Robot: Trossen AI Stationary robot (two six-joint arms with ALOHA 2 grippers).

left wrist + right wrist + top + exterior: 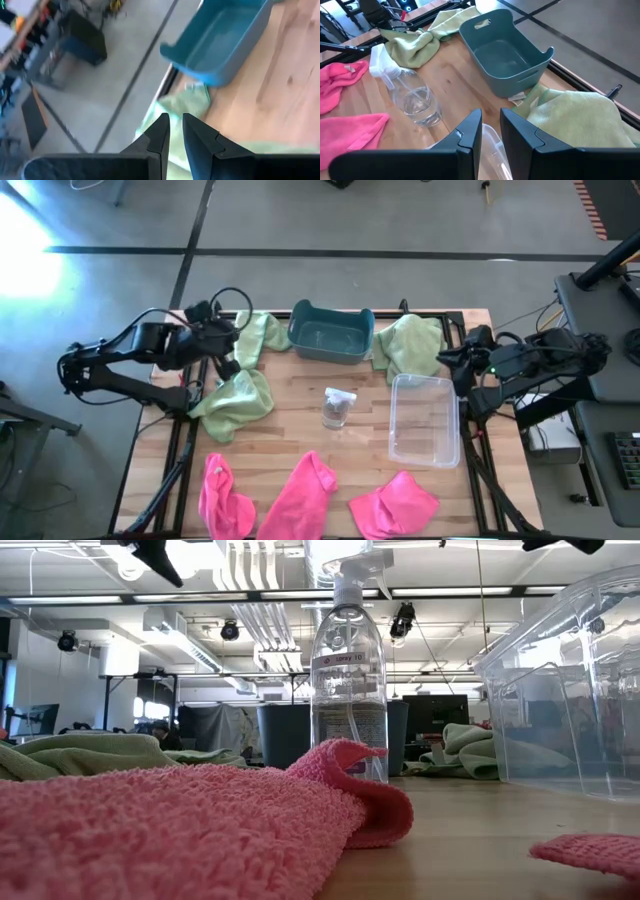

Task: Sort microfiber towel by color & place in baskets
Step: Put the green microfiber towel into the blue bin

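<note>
Three light green towels lie at the back of the table: one (262,335) left of the teal tub (332,332), one (235,402) nearer in front of it, and one (410,342) right of the tub. Three pink towels (225,500), (300,495), (393,505) lie along the near edge. The clear tub (425,420) stands at the right. My left gripper (232,360) hovers between the two left green towels, shut and empty (175,132). My right gripper (450,365) hovers by the clear tub's far end, part open and empty (490,130).
A small clear spray bottle (338,408) stands mid-table between the teal tub and the pink towels, left of the clear tub. Both tubs hold nothing. Bare wood lies between the bottle and the left green towel.
</note>
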